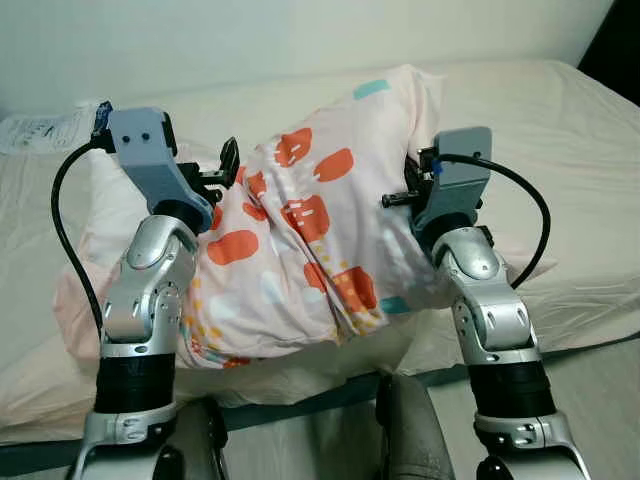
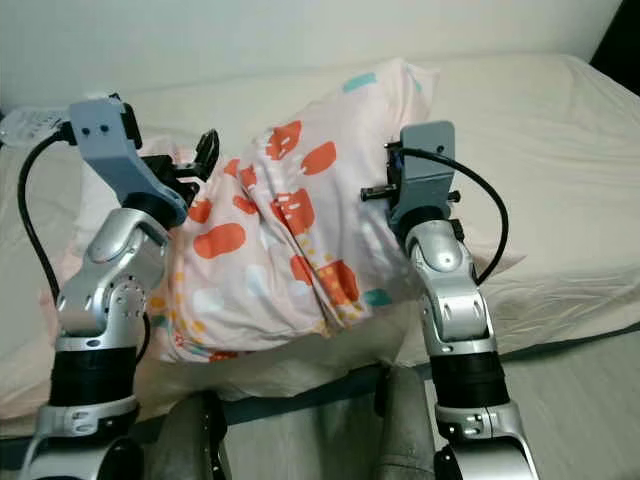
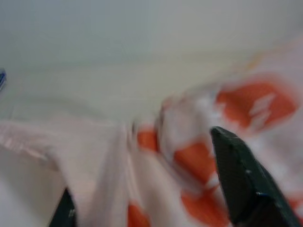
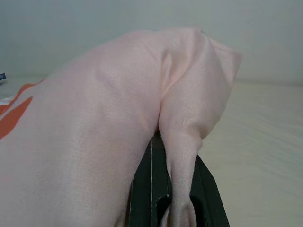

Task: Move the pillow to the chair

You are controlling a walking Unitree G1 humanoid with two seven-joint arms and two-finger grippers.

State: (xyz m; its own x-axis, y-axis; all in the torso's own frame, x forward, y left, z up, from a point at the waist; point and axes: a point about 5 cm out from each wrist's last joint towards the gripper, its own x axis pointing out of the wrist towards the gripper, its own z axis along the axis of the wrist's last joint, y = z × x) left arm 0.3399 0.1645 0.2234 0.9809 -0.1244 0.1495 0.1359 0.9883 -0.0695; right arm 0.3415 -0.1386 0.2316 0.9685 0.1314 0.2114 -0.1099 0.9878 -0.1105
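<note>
Pink pillow point(image 1: 310, 230) raised over bed point(image 1: 560, 140), pinched in 1 gripper: right gripper point(image 4: 171, 198), jaws clamping fabric.

There is 1 pillow point(image 1: 310, 230), pale pink with orange patches and a few teal ones. It sits on 1 bed point(image 1: 560, 130), which carries 1 cream sheet. There are 2 silver arms, each ending in 1 gripper: the left gripper point(image 1: 222, 172) and the right gripper point(image 1: 400, 195), so 2 grippers in all. Each wrist carries 1 grey-blue camera housing, 2 in total, and each housing has 1 black cable looping from it, again 2. Near the far left corner of the bed lies 1 white printed packet point(image 1: 45, 128). Behind the bed stands 1 pale wall point(image 1: 300, 30).
</note>
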